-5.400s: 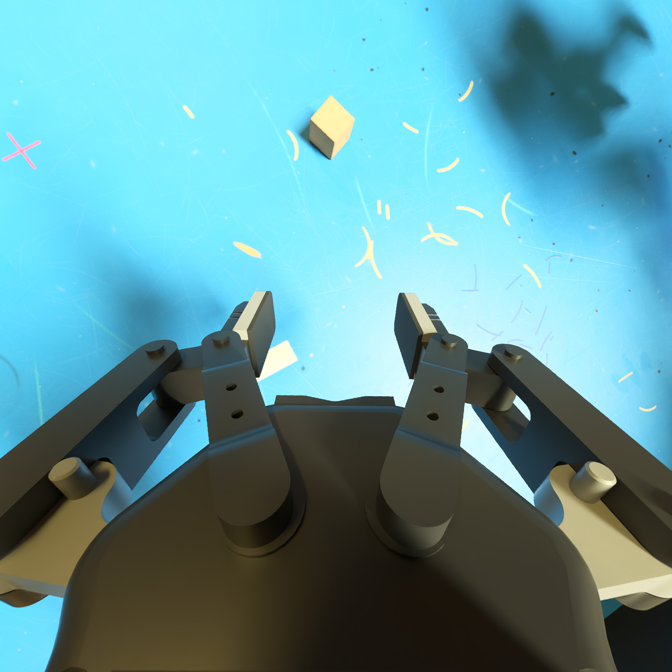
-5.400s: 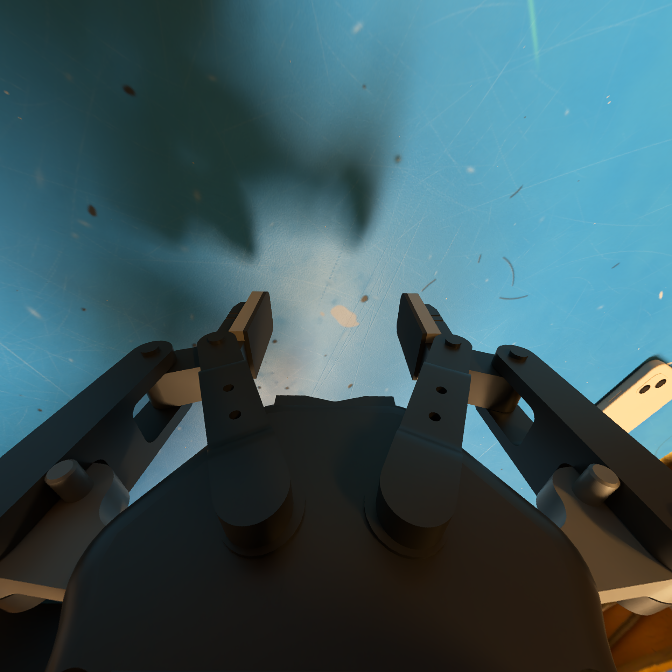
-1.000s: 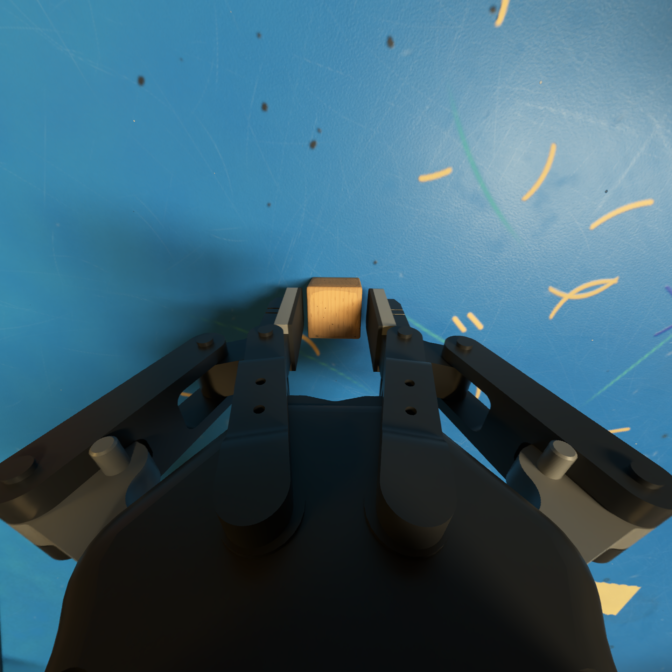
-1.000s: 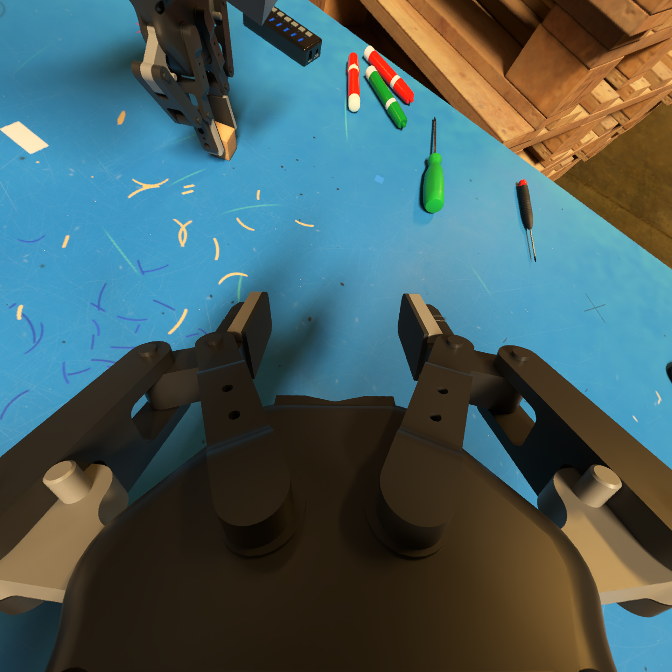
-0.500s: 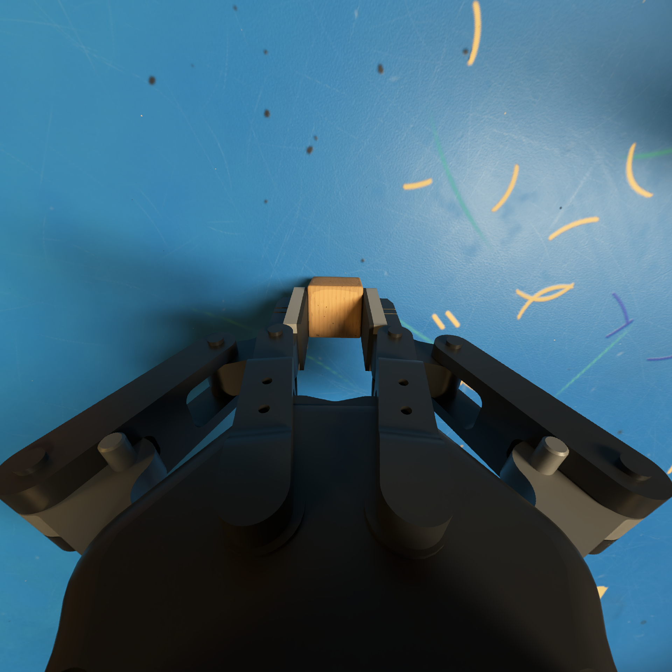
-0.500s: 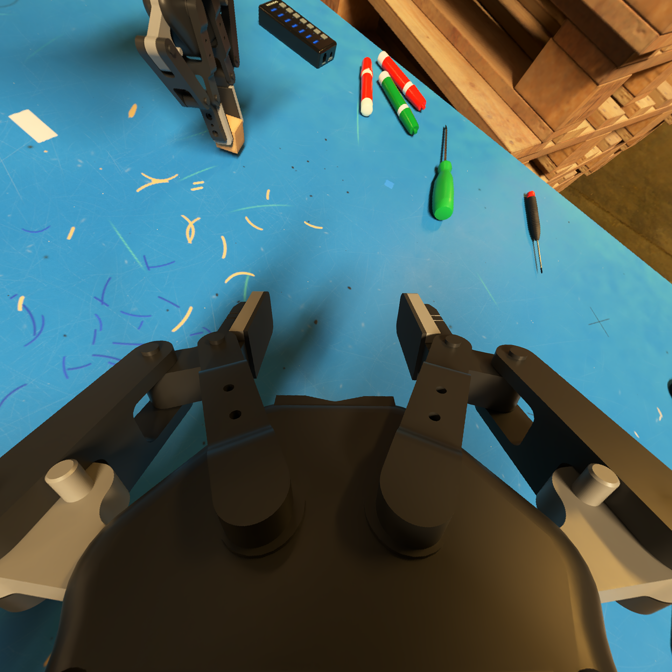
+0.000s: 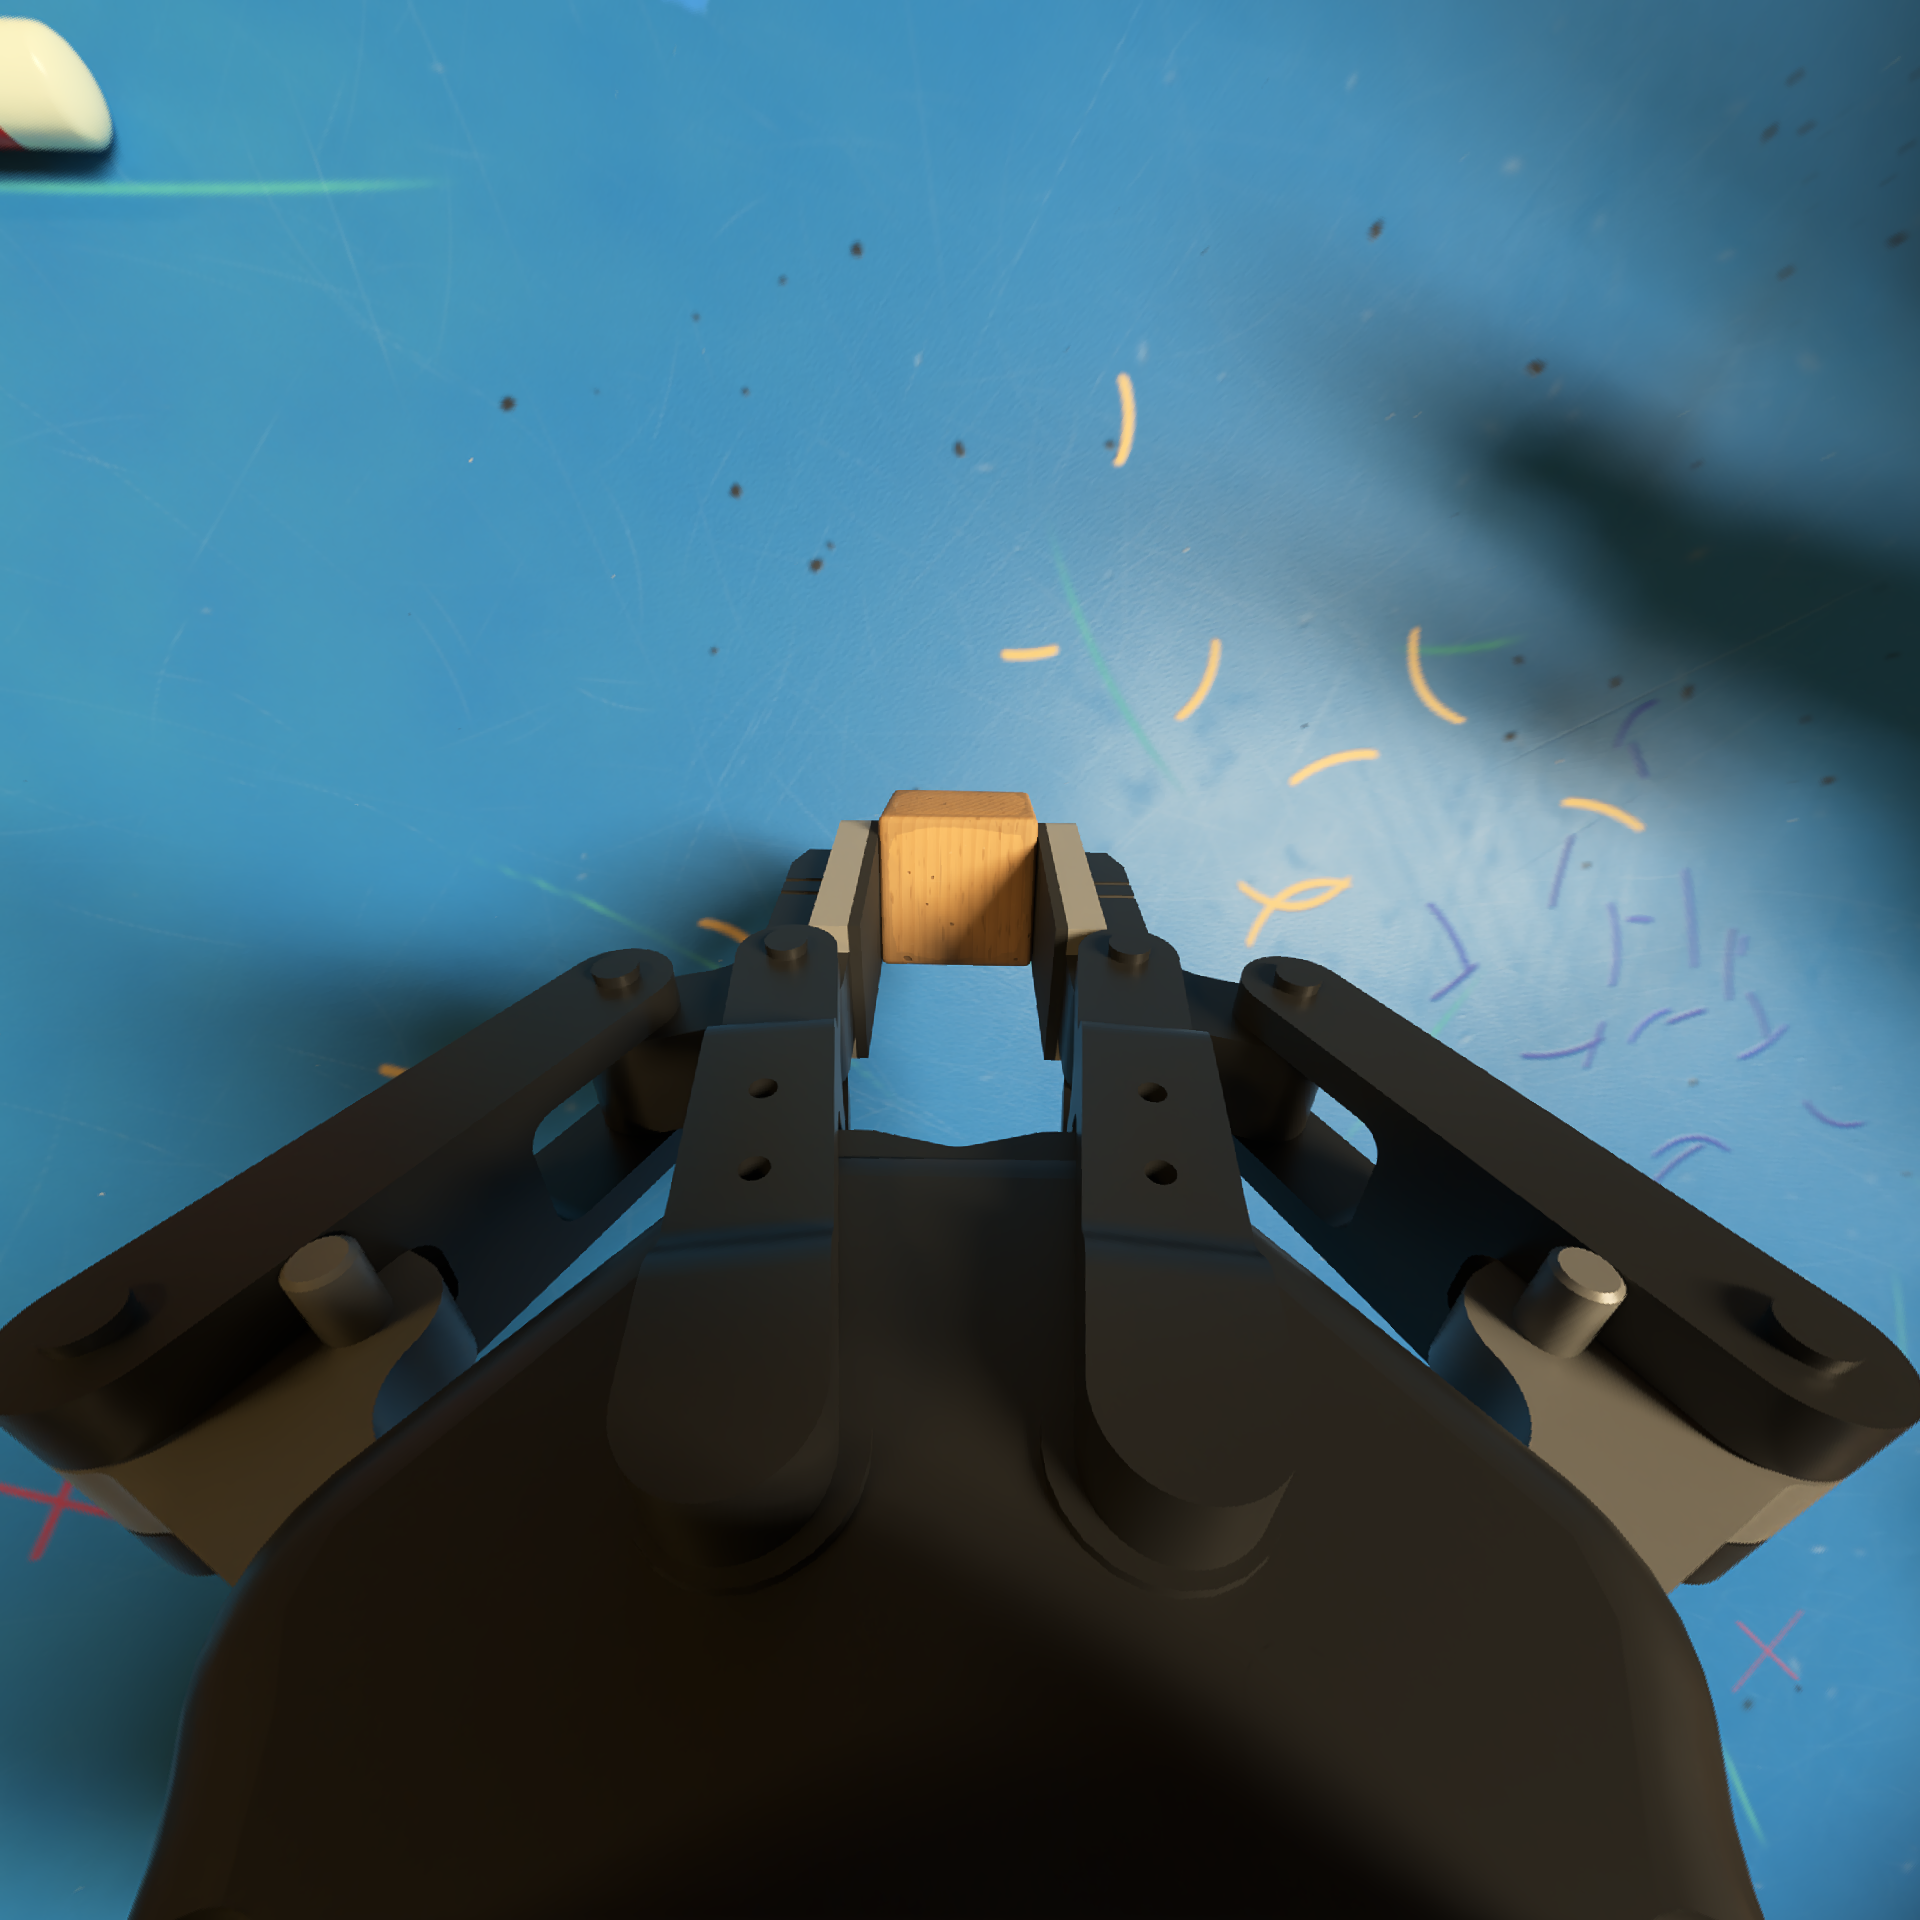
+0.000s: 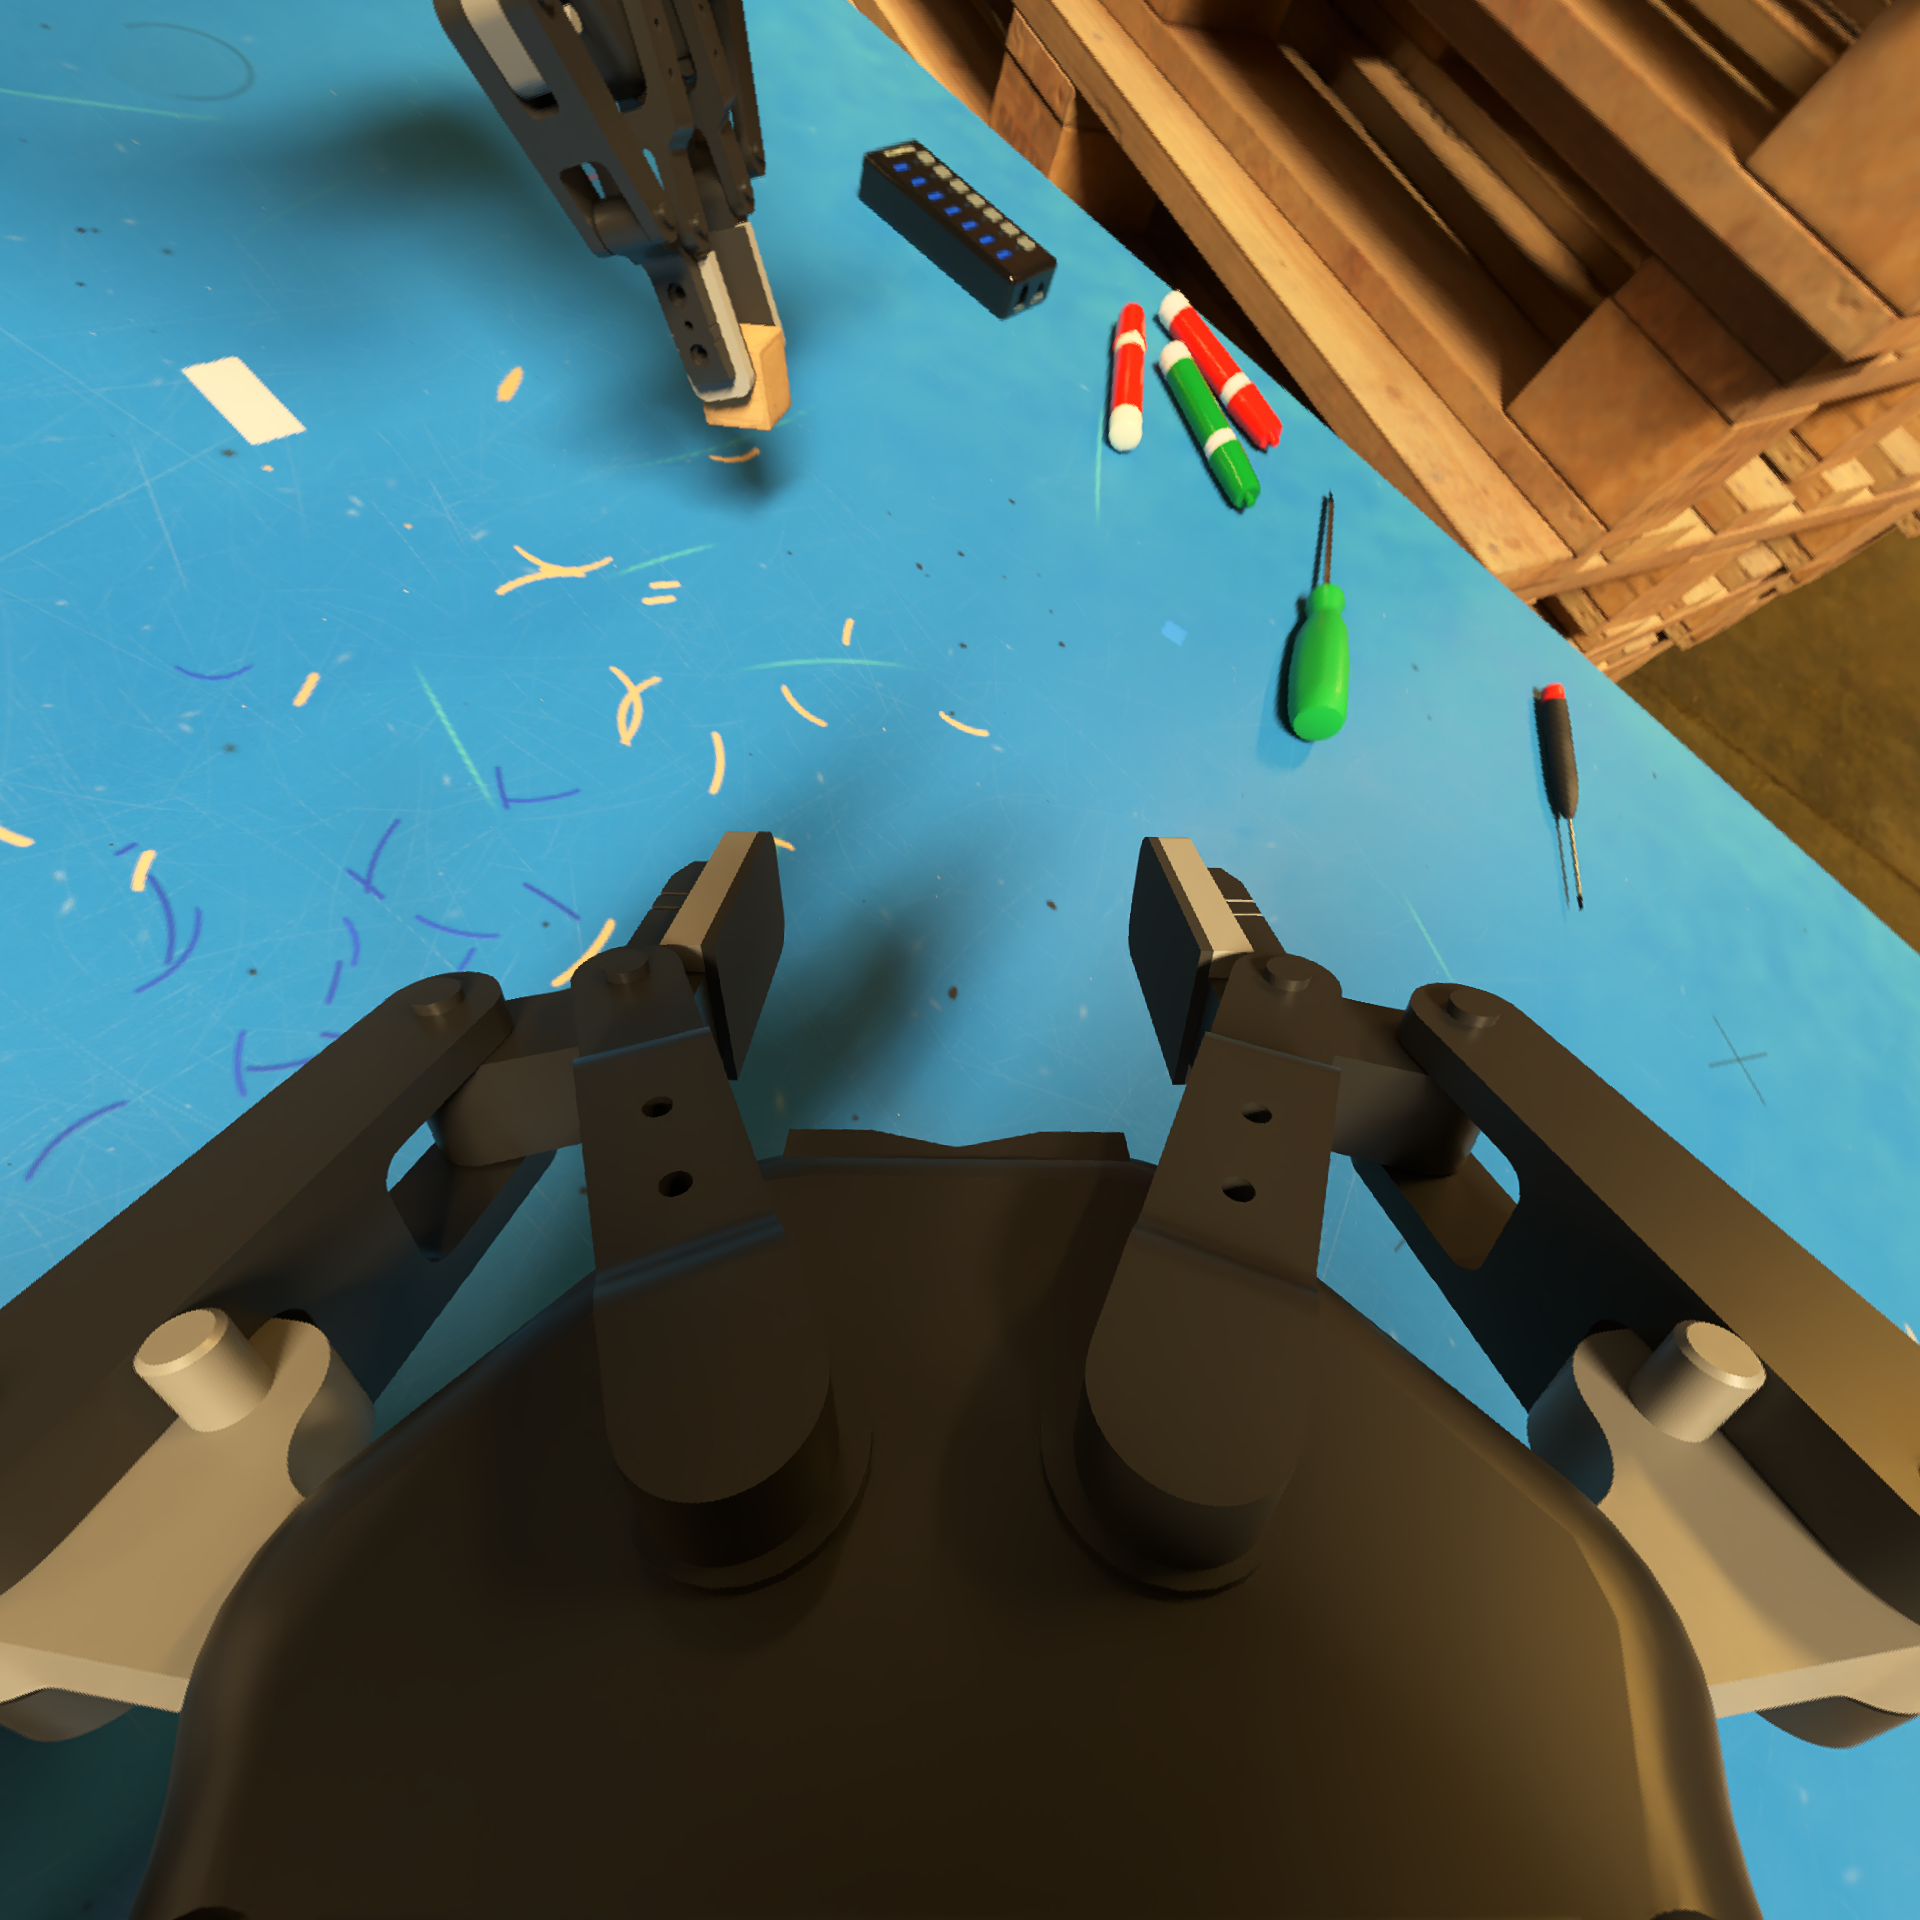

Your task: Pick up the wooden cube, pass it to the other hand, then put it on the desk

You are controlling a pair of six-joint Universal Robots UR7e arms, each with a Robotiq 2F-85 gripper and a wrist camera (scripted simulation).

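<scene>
The wooden cube (image 7: 957, 878) is a small light-brown block clamped between the pads of my left gripper (image 7: 957, 883), which is shut on it and holds it above the blue desk (image 7: 416, 623). In the right wrist view the left gripper (image 8: 743, 384) shows at the far top left with the cube (image 8: 756, 390) at its tip, just off the desk (image 8: 987, 582). My right gripper (image 8: 954, 935) is open and empty, above the desk, well short of the cube.
Along the desk's far edge lie a black hub with blue lights (image 8: 956, 229), three red and green markers (image 8: 1195, 395), a green-handled screwdriver (image 8: 1317, 655) and a small black screwdriver (image 8: 1558, 779). Wooden pallets (image 8: 1507, 208) stand beyond the edge. A white marker tip (image 7: 47, 94) shows top left.
My left gripper has closed on the cube and lifted it off the desk. The right gripper has stayed open and moved closer toward the left gripper.
</scene>
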